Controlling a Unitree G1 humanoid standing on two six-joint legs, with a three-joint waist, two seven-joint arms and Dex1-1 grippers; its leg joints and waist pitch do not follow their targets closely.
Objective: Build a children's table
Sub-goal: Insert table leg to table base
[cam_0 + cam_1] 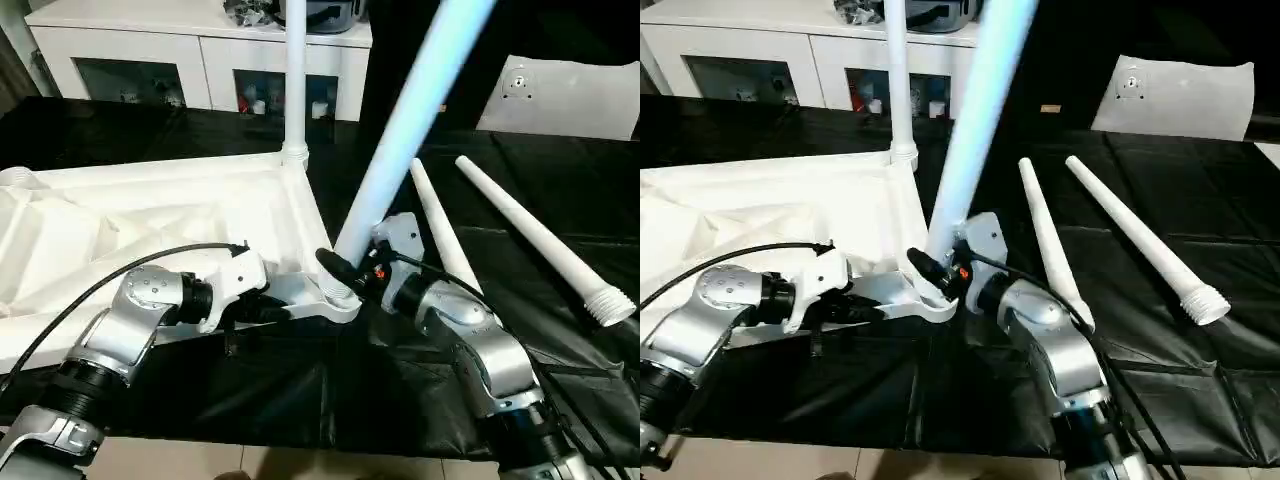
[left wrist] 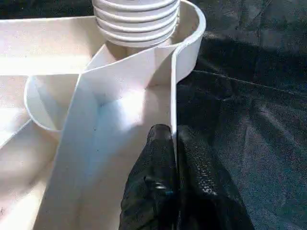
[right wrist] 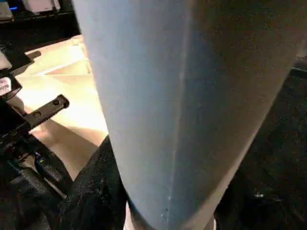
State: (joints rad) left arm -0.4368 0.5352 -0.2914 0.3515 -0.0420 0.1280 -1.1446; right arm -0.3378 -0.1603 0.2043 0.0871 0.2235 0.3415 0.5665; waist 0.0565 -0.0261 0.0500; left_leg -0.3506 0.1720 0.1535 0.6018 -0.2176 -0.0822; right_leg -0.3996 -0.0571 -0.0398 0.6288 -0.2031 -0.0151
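Note:
The white tabletop (image 1: pixel 150 215) lies ribbed side up on a black cloth, at the left. One white leg (image 1: pixel 296 80) stands upright in its far right corner socket. My right gripper (image 1: pixel 352 272) is shut on a second leg (image 1: pixel 410 120), which leans to the right with its threaded end (image 2: pixel 135 19) resting in the near right corner socket (image 2: pixel 192 28). My left gripper (image 2: pixel 173 132) is shut on the tabletop's thin side wall just left of that socket. Two more legs (image 1: pixel 445 235) (image 1: pixel 545 240) lie loose on the cloth to the right.
A white cabinet with glass doors (image 1: pixel 200 60) stands behind the table. A flat white sheet with a small hole (image 1: pixel 570 95) leans at the back right. The black cloth (image 1: pixel 300 400) ends at the table's front edge near my arms.

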